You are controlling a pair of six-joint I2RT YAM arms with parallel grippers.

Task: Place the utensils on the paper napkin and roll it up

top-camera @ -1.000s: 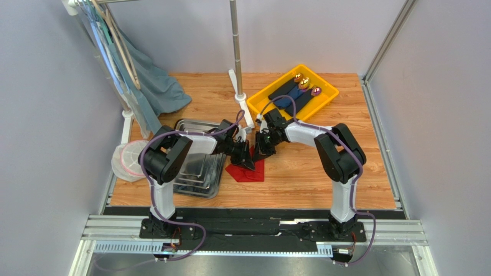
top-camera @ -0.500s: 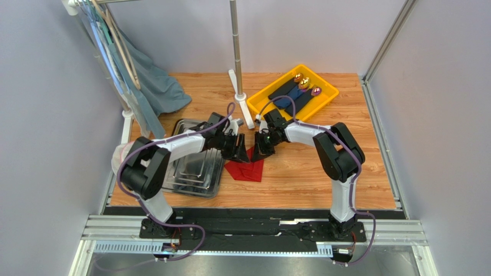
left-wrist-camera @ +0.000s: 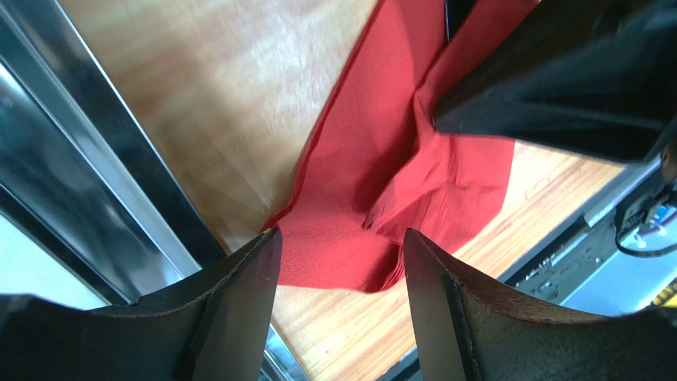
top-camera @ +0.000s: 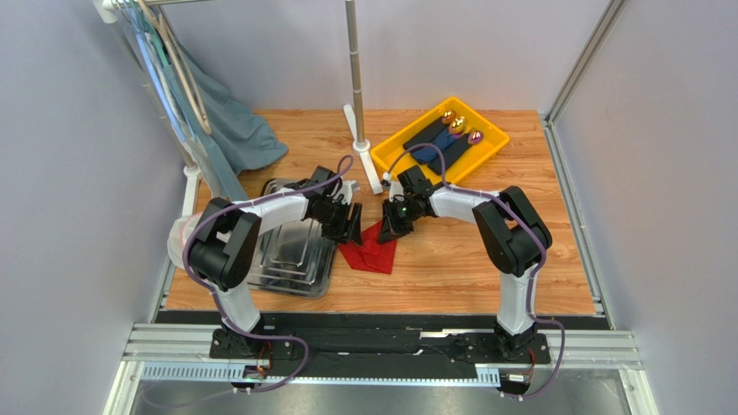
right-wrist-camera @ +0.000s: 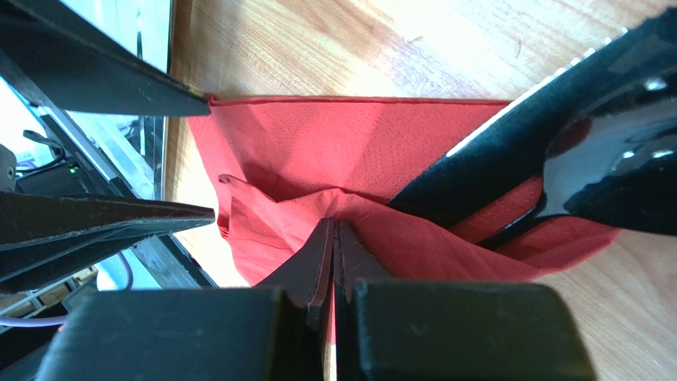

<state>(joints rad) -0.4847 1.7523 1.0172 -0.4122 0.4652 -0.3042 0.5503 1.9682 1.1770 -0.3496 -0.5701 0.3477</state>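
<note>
The red paper napkin (top-camera: 371, 252) lies crumpled on the wooden table, one fold lifted. My right gripper (right-wrist-camera: 334, 228) is shut on that raised fold of the paper napkin (right-wrist-camera: 318, 151). Black utensils (right-wrist-camera: 485, 159) lie on it, a spoon bowl (right-wrist-camera: 616, 163) at the right, partly tucked under the fold. My left gripper (left-wrist-camera: 342, 238) hangs open just above the paper napkin's (left-wrist-camera: 373, 167) left corner, nothing between its fingers. In the top view the left gripper (top-camera: 351, 226) and right gripper (top-camera: 390, 226) face each other across the napkin.
A stack of steel trays (top-camera: 290, 259) sits left of the napkin, its rim (left-wrist-camera: 71, 167) close to my left fingers. A yellow bin (top-camera: 390, 156) with dark rolls stands behind, beside a pole stand (top-camera: 355, 95). A cloth (top-camera: 238, 134) hangs back left.
My left gripper has opened, let go of the napkin and drawn back left toward the trays. The right gripper has stayed shut on the fold.
</note>
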